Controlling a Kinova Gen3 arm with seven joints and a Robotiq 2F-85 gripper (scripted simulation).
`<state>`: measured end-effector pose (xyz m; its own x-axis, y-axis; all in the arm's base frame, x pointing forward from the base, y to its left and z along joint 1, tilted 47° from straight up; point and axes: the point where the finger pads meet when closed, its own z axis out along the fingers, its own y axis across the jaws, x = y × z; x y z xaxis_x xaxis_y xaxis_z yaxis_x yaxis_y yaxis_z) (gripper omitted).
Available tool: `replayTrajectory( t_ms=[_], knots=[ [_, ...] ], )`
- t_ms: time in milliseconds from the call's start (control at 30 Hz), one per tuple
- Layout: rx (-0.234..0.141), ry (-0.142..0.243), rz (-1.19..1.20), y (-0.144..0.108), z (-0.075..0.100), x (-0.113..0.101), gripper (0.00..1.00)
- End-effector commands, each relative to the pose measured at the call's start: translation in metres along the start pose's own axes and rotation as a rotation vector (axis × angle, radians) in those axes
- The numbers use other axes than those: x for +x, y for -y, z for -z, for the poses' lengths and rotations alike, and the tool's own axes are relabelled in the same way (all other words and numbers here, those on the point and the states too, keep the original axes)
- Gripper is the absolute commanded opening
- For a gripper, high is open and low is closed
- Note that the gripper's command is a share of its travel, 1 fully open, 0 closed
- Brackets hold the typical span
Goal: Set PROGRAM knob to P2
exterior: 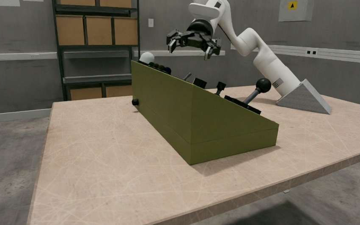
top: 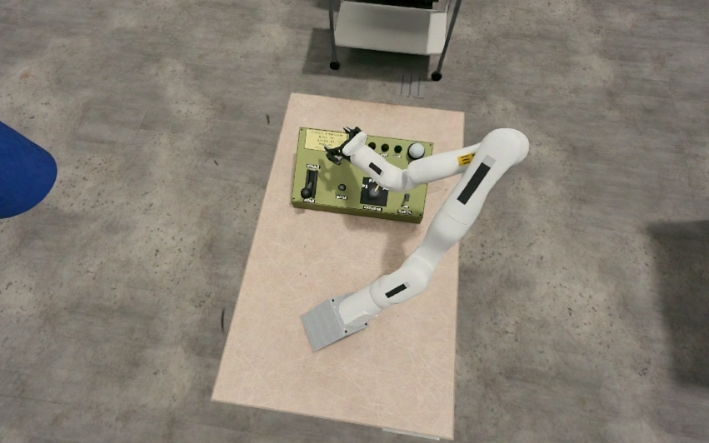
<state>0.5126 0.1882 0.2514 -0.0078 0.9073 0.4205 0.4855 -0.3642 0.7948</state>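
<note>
The olive-green console [top: 361, 173] sits on the tan table; in the exterior view I see its plain back and side [exterior: 201, 117]. The PROGRAM knob [top: 376, 193] is a black knob on a black plate near the console's front edge, right of centre, partly hidden by my forearm; from behind it shows as a small black block [exterior: 199, 82]. My gripper [top: 342, 145] is open and empty, hovering well above the console's upper part beside the cream label [top: 323, 139]. From behind, its spread fingers [exterior: 190, 48] hang clear above the panel, touching nothing.
On the console stand a black ball-topped lever [top: 308, 185] [exterior: 260, 86] at the left, a small black button [top: 342, 186] [exterior: 220, 86], a white dome [top: 416, 150] [exterior: 146, 57] and several dark lights [top: 384, 147]. My base wedge [top: 327, 326] stands on the table. A shelf rack [exterior: 96, 47] stands behind.
</note>
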Motion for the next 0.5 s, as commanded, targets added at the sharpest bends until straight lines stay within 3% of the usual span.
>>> replayTrajectory(
  t_ms=[0, 467],
  knots=[
    [0.0, -0.002, 0.0, -0.0001, 0.0001, 0.001, 1.0],
    [0.001, 0.002, 0.004, 0.0008, 0.0027, 0.0023, 1.0]
  ],
)
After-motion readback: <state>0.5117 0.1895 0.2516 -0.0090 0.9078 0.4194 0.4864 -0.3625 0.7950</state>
